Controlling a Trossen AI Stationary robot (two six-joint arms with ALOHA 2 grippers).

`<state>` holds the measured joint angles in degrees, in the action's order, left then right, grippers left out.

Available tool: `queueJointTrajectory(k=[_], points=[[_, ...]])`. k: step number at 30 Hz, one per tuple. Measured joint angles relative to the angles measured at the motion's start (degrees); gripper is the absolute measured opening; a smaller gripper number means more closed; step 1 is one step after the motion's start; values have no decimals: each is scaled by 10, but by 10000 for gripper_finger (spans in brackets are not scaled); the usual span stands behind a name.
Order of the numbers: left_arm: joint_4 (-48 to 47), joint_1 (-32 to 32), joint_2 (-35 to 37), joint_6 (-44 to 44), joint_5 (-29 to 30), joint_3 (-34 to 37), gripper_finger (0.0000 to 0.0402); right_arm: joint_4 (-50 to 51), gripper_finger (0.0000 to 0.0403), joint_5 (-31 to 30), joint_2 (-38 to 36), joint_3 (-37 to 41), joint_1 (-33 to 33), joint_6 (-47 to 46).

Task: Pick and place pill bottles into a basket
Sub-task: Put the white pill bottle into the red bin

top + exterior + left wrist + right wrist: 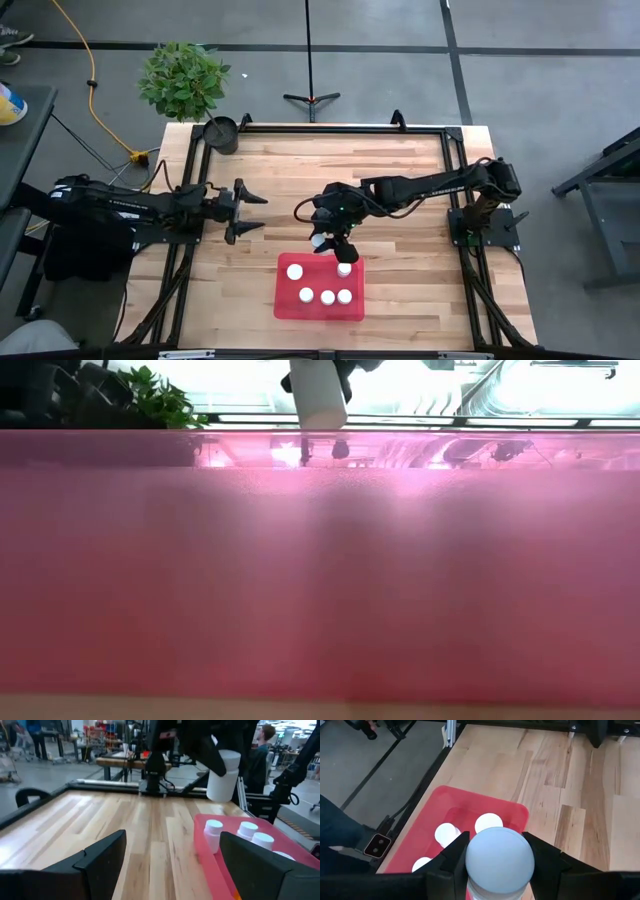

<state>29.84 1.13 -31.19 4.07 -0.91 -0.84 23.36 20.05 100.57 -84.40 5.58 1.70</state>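
1. Right gripper (333,243) grips a white-capped pill bottle (500,860) upright, just above the basket's (285,305) far edge.
2. Basket lies directly below and nearer; you lower there.
3. Left gripper (250,212) waits wide, far-left.

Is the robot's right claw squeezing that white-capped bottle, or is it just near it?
Touching. In the right wrist view, the right gripper has both dark fingers pressed against the sides of the pill bottle, with no gap, above the red basket.
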Motion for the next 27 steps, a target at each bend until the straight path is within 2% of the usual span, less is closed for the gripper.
queueJointTrajectory(k=[6,21,27], points=[[-9,0,65,-37,3,1,353,4,143,0,0,0,9,0],[-227,0,304,-44,-1,2,353,-7,143,-4,3,4,9,-2],[-241,0,307,-33,-24,2,353,-54,143,-2,17,49,10,-19]])
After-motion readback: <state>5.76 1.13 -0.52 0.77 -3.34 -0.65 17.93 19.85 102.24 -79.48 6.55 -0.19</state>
